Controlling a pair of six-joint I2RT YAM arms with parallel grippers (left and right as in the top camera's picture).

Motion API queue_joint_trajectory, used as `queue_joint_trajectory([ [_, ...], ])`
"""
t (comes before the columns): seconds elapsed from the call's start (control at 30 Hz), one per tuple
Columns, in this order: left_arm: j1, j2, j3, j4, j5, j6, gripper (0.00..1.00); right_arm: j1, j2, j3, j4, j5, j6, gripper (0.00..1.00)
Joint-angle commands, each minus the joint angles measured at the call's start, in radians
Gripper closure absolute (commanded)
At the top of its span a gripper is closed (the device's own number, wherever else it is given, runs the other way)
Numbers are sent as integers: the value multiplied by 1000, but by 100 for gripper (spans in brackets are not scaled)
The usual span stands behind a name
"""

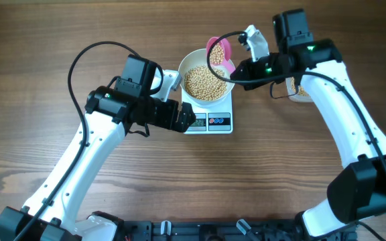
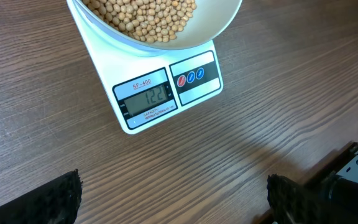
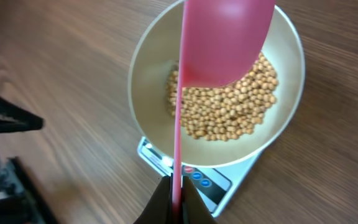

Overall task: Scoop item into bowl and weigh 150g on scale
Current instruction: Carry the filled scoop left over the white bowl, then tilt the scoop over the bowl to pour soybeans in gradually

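Observation:
The white bowl [image 1: 194, 61] stands on the small white scale [image 1: 210, 122], with a heap of tan beans [image 1: 205, 82] in it. My right gripper [image 1: 241, 69] is shut on the thin handle of a pink scoop [image 1: 218, 50], whose head hangs over the bowl's far rim. The right wrist view shows the scoop [image 3: 225, 37] above the beans [image 3: 229, 106], with the jaws [image 3: 178, 199] pinching its handle. My left gripper [image 2: 173, 199] is open above bare table, just left of the scale [image 2: 166, 93]. Its display reads about 122.
A container of beans [image 1: 299, 88] sits at the back right, mostly hidden behind the right arm. The left arm [image 3: 5, 118] shows dark at the left edge of the right wrist view. Wood table lies all around the scale.

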Motion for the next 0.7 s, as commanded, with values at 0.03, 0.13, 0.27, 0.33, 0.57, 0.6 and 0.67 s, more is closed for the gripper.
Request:
queue_joint_trajectory([
  [0.03,0,5,5,2,10,15,0,28,-2,19,9,118,2,96],
  [0.13,0,5,5,2,10,15,0,29,-2,19,14,119,3,96],
  [0.27,0,5,5,2,10,15,0,29,-2,19,16,124,-23,96],
  [0.33,0,5,5,2,9,15,0,29,-2,19,16,124,-23,96],
  [0.57,0,5,5,2,10,15,0,29,-2,18,10,130,-27,96],
  [0.6,0,5,5,2,10,15,0,29,-2,18,10,136,-31,95],
  [0.67,0,5,5,2,9,15,0,29,-2,18,6,160,-49,96],
])
